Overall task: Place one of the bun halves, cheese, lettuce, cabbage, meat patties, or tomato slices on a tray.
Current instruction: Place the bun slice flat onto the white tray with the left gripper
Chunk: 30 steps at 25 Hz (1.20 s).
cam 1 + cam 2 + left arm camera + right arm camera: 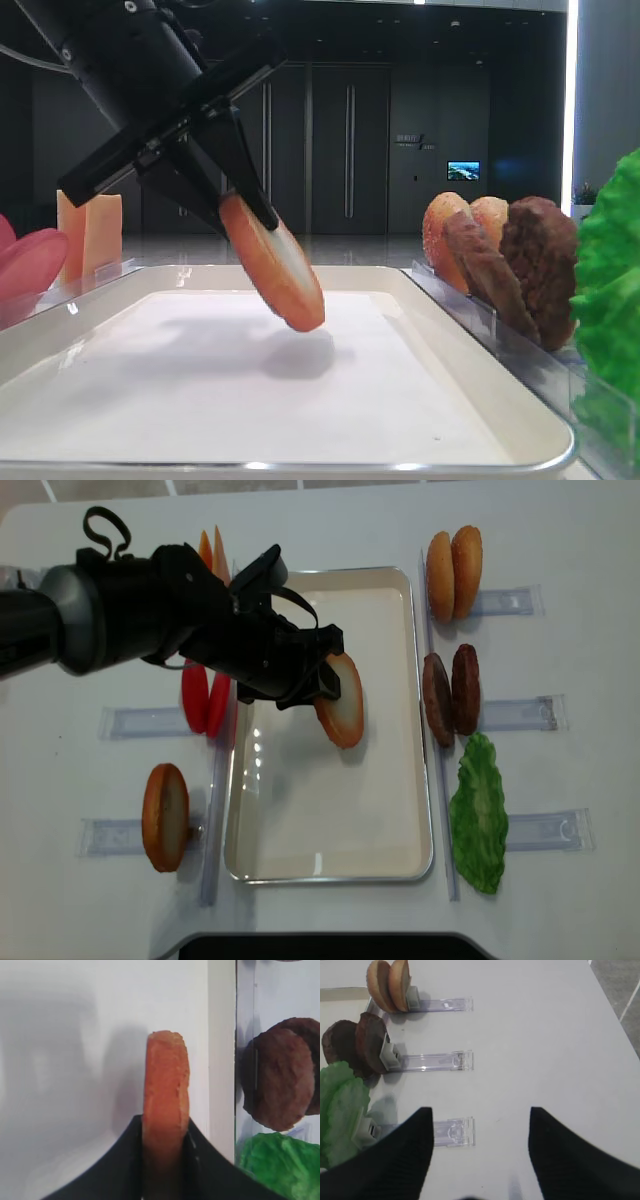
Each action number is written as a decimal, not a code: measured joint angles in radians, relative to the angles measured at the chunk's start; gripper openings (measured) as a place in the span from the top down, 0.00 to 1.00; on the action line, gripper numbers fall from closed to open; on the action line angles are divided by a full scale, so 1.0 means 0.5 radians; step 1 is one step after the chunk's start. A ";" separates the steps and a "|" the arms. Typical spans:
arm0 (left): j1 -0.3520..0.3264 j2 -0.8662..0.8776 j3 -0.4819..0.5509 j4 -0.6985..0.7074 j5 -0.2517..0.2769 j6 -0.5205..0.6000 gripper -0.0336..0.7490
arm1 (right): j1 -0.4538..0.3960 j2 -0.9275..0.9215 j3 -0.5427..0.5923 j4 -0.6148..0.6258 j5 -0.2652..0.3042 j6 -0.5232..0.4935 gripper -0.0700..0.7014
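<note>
My left gripper (325, 675) is shut on a bun half (342, 702), an orange-brown disc with a pale cut face. It holds the bun half (285, 275) tilted over the middle of the white tray (428, 780), the lower edge just above the lining. In the left wrist view the bun half (166, 1090) stands edge-on between the black fingers (125, 1160). My right gripper (480, 1110) is open over bare table, holding nothing. Two meat patties (450, 692), lettuce (477, 815) and two more bun halves (452, 572) stand right of the tray. Tomato slices (205, 695) and cheese (210, 550) are on its left. Cabbage is out of view.
Narrow clear plastic holders (450, 1061) lie on the white table on both sides of the tray, propping the food upright. Another bun (165, 815) stands in a holder at the lower left. The tray's right rim (220, 1060) runs close to the patties (280, 1080).
</note>
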 joint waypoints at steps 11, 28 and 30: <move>0.000 0.080 -0.006 -0.017 0.005 0.088 0.50 | 0.000 0.000 0.000 0.000 0.000 0.000 0.39; 0.000 -0.247 -0.333 1.188 0.820 -0.925 0.24 | 0.000 0.000 0.000 0.000 0.000 0.000 0.39; 0.000 -0.302 -0.448 1.373 0.989 -1.039 0.24 | 0.000 0.000 0.000 0.000 0.000 0.000 0.39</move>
